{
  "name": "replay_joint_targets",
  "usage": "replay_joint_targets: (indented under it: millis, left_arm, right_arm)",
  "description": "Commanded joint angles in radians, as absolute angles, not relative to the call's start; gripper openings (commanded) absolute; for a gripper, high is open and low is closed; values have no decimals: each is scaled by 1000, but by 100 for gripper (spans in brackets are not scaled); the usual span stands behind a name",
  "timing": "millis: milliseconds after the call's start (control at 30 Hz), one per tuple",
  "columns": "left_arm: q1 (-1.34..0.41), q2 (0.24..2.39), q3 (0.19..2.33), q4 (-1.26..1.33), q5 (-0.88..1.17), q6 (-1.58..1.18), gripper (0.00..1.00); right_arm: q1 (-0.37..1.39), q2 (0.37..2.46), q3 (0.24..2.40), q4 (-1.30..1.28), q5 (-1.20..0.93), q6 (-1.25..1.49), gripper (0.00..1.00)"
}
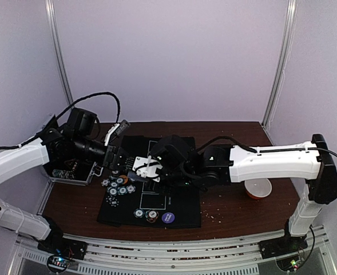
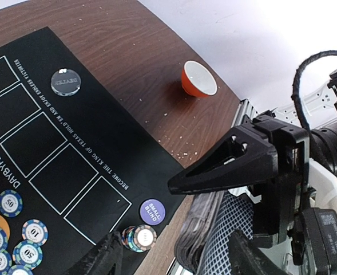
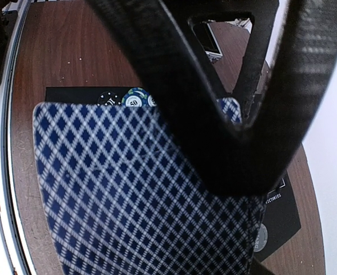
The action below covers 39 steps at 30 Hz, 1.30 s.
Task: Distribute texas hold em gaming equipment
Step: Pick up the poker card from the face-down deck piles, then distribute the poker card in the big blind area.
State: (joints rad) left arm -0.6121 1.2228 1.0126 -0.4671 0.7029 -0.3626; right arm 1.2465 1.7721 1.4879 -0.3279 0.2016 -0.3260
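My left gripper (image 1: 115,154) holds a deck of blue-diamond-backed playing cards (image 2: 228,229) between its fingers (image 2: 102,258), above the black mat's left edge. My right gripper (image 1: 155,165) meets it and is shut on one card (image 3: 145,189), white face up in the top view (image 1: 147,166); its black finger (image 2: 242,163) lies over the deck. Several poker chips (image 1: 118,186) lie loose on the mat (image 1: 179,200); they also show in the left wrist view (image 2: 14,235). A short chip stack (image 2: 139,238) and a purple "small blind" disc (image 2: 152,211) sit at the mat's near edge. A silver dealer disc (image 2: 65,81) lies on the mat.
A white bowl with an orange outside (image 1: 258,188) stands on the brown table right of the mat, under the right arm. A clear box (image 1: 71,169) with small items sits at the table's left edge. Crumbs dot the wood near the bowl.
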Motion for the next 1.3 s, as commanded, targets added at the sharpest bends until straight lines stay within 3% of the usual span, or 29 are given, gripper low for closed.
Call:
replay_joint_targets:
  millis: [0,133,200,433,567,667,767,933,1267]
  left_arm:
    - [-598,1196,1061,-512,633,-327,61]
    - [-598,1206,1067,-538,617,-319,36]
    - [-597,1208,1063,-537,651,-314,31]
    - [-597,1199,1063,-528,702,-300,27]
    - [-598,1197,1060,-528,719,-298,36]
    - [-598,1196,1063,-528,721,-298,37]
    - [-597,1196,1061,-528,728,-298,27]
    - [-598,1191,1061,-528,735,-299,0]
    - [-597,1174,1099,-526,731,-298,0]
  right_arm:
    - [1246,1772,1519,-333,216,-318,50]
    - [1246,1773,1519,-333,216,-318,50]
    - [1244,1773,1519,-332,216,-318,50]
    - [1243,1780,1520,-332,215,-318,50]
    - [1240,1783,1522,-333,213,-318,50]
    - [1240,1786,1524,-334,213,-319,49]
    - [1239,1789,1528,-337,213,-319,49]
    - [1236,1790,1526,-337,213,-318,49]
    - [1210,1768,1488,-334,209,-306,48]
